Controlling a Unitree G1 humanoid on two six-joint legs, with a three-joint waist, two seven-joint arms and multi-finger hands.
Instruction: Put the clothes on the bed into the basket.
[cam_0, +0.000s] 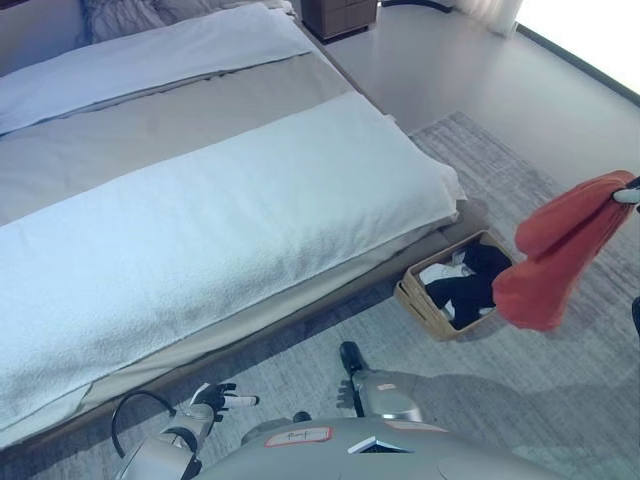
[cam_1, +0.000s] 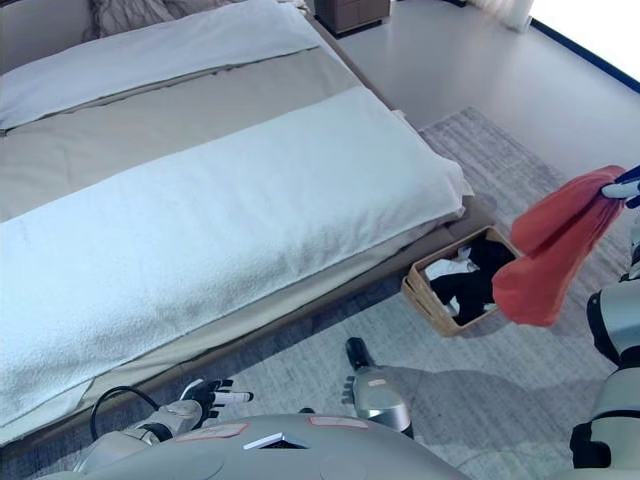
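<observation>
A red garment (cam_1: 555, 255) is held up at the right edge of the scene by the right hand (cam_1: 625, 187), whose fingers are pinched on the cloth's upper corner; only a little of that hand is seen, yet the cloth is plainly gathered at it and hangs from it in a long fold. The garment is carried high, it may be judged, so that its lower end clears the basket's rim; that lower end hangs just beside the basket (cam_1: 425, 297) on its right, and slightly in front of it in both views, so whether it is directly above the opening cannot be told.

The basket is set on the grey rug (cam_0: 520, 400) close against the side of the bed (cam_0: 200, 230), presumably so that a short carry suffices; dark and white clothes (cam_0: 465, 285) are already lying inside it. No further loose clothing is seen on the bed, which is covered by a white blanket (cam_0: 230, 215) and a pale sheet; the red piece is therefore judged to be the last one.

The left hand (cam_1: 210, 393) is kept low by the bed's edge at the lower left, its fingers relaxed and holding nothing; it is idle.
</observation>
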